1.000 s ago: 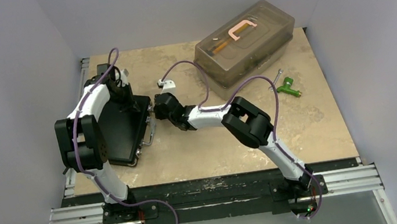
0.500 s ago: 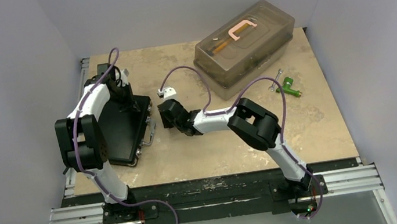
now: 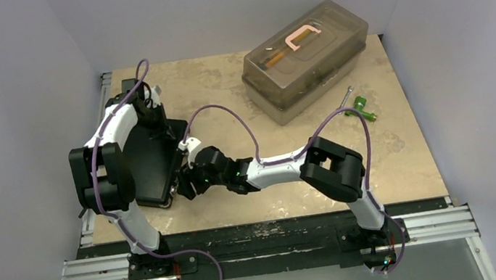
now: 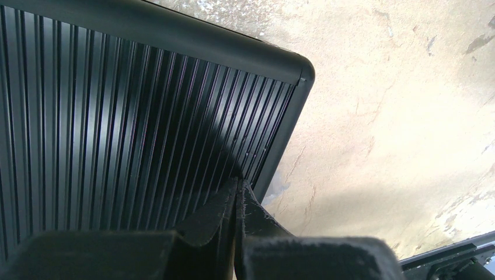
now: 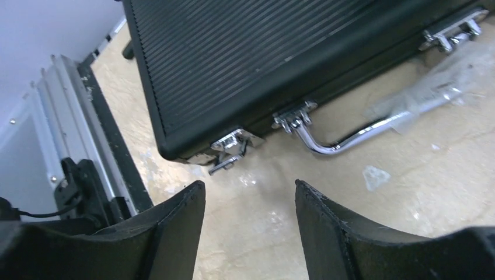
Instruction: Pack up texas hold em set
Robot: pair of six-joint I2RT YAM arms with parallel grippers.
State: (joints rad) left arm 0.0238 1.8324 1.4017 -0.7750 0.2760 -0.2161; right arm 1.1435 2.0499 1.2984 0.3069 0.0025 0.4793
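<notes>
Looking down from the top camera, the black briefcase (image 3: 153,164) lies shut and flat on the worktop (image 3: 408,154), at the left side of the frame. So the hold em set is boxed up inside, and no loose chips or cards show anywhere.

The left gripper (image 4: 236,195) is squeezed fully together with nothing in it. Its tips sit on the ribbed lid right by a rounded corner, at the case's upper end in the top view.

The right gripper (image 5: 248,186) is roughly half spread and holding nothing. It hovers low over bare worktop just off the case's front edge. In its wrist view a chrome latch (image 5: 233,143) sits centre-left, just above the gap between the fingers. The chrome handle (image 5: 344,137) runs off to the right with some clear plastic wrap on it, and a second latch (image 5: 455,32) is in the upper right corner. Can't tell if either latch is actually snapped down.

Over in the upper right of the top view sit the grey tub (image 3: 308,65) with the pink clamp (image 3: 301,36) and the green-handled tool (image 3: 360,111), well apart from the case.
</notes>
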